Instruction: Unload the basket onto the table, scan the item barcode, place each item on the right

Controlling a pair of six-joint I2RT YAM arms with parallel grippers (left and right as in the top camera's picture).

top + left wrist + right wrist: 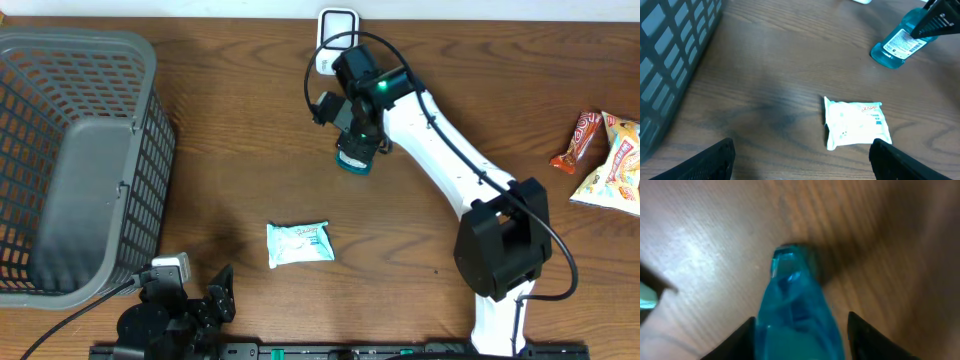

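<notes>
straddling blue bottle (900,44) w/ right gripper (800,327), fingers either side, tilted, just below scanner (338,25); can't tell if clamped. left gripper (802,150) spread wide, empty, near white packet (856,124).

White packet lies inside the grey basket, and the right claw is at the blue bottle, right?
No. The overhead view shows the white packet on the table, outside the grey basket. The right claw is at the blue bottle.
</notes>
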